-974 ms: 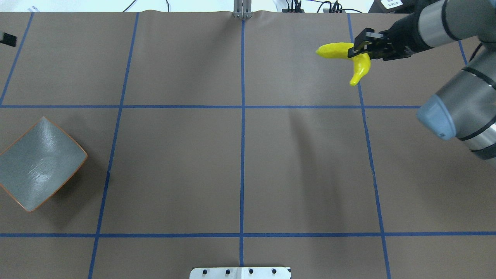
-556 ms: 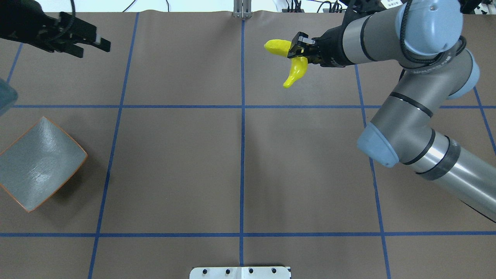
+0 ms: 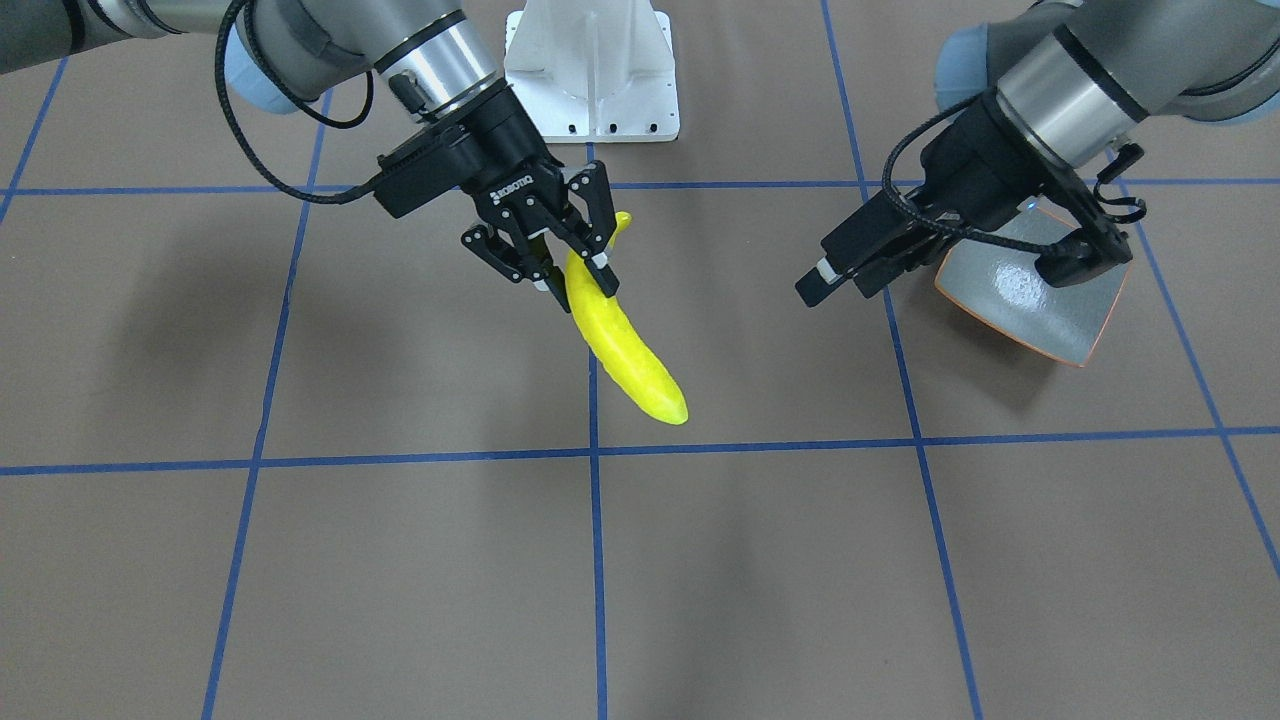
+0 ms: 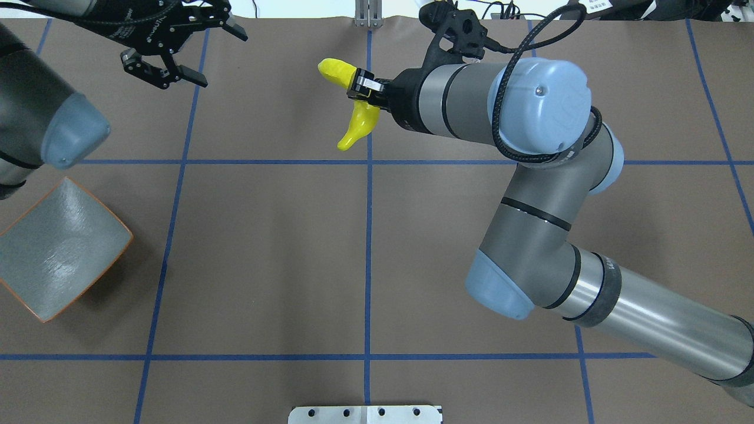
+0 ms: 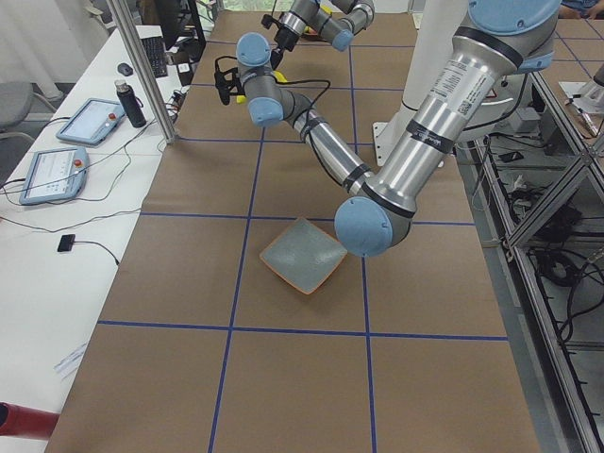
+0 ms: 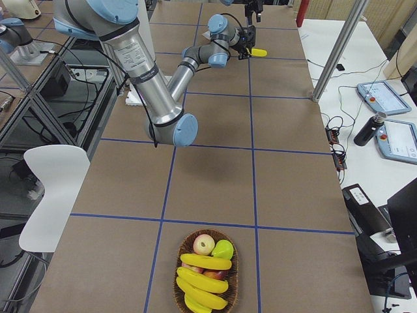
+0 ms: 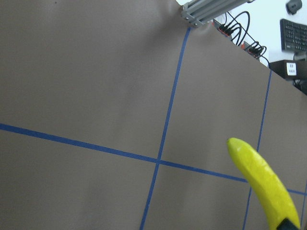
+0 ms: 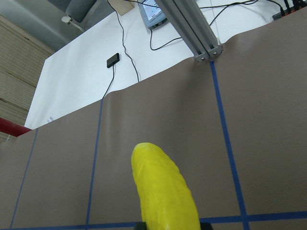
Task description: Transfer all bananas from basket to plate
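1. The banana (image 3: 628, 352) is clamped near its stem end between the two fingers of the right gripper (image 3: 575, 278). Its long end hangs down above the table (image 4: 265, 247), at 12 o'clock in the overhead view.
2. The left gripper (image 4: 213, 53) has its fingers spread wide and holds nothing. It is at 11 o'clock, well apart from the banana.
3. The plate (image 4: 56, 253) lies at 8 o'clock by the left edge of the overhead view, set corner-on. Its left corner is cut off by the overhead frame.
4. Between the banana and the plate lies brown table surface crossed by blue tape lines (image 4: 369, 235).
5. The basket (image 6: 236, 264) sits at 6 o'clock in the right-side view. It holds four bananas (image 6: 203, 279), a few apples and a green fruit (image 6: 223, 248). Its lower rim is cut off.
6. In the overhead view the right gripper covers the banana's middle. In the front-facing view the left arm covers part of the plate.
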Available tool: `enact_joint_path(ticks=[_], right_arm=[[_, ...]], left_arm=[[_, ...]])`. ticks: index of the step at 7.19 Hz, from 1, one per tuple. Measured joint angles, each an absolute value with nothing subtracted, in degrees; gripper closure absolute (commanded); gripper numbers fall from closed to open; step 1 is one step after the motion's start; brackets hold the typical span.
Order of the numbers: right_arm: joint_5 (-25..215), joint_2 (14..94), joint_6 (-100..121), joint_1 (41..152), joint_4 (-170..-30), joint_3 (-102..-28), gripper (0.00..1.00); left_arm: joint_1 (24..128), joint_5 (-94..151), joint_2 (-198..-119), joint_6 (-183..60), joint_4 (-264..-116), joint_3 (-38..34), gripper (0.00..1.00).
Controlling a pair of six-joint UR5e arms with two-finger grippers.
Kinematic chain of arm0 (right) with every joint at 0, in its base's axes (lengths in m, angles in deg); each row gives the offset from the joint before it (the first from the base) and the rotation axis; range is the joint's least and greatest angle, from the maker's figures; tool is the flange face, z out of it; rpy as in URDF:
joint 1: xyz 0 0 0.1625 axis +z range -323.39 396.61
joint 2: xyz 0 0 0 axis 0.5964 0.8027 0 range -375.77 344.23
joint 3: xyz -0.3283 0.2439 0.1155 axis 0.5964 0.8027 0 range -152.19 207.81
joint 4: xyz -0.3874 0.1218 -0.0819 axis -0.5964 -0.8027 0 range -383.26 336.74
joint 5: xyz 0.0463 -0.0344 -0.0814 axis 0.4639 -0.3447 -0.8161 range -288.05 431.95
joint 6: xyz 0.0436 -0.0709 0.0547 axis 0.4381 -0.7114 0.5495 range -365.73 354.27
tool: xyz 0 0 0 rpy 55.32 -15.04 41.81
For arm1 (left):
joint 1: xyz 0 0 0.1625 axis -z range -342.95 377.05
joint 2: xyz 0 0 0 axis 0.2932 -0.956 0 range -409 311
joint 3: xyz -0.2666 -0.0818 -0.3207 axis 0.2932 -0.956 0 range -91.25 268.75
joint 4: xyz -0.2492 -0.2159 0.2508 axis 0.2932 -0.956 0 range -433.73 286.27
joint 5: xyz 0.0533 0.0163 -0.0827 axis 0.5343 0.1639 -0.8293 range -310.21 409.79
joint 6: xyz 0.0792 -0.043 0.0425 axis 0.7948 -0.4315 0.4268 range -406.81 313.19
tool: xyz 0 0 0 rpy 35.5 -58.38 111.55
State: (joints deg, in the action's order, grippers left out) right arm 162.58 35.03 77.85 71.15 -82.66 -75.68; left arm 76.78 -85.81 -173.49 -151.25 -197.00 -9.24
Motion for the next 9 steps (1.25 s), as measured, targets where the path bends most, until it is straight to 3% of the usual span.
enact_joint_path(ticks=[2,7,8,9], right_arm=[[159.4,34.1,78.0,68.6,-82.1,-77.1,1.0],[156.0,33.1,77.9,66.4,-82.0,-78.4,1.0],[155.9,33.0,77.9,66.3,-82.0,-78.4,1.0],[155.9,33.1,77.7,66.3,-82.0,-78.4,1.0]], left_arm=[[75.8,-84.3,-177.1,-164.9,-203.0,-4.0,0.0],[69.7,-82.6,-177.7,-169.4,-205.9,-3.6,0.03],[68.8,-82.6,-177.5,-169.5,-206.1,-3.9,0.33],[68.5,-82.5,-177.3,-169.5,-206.2,-4.3,0.92]])
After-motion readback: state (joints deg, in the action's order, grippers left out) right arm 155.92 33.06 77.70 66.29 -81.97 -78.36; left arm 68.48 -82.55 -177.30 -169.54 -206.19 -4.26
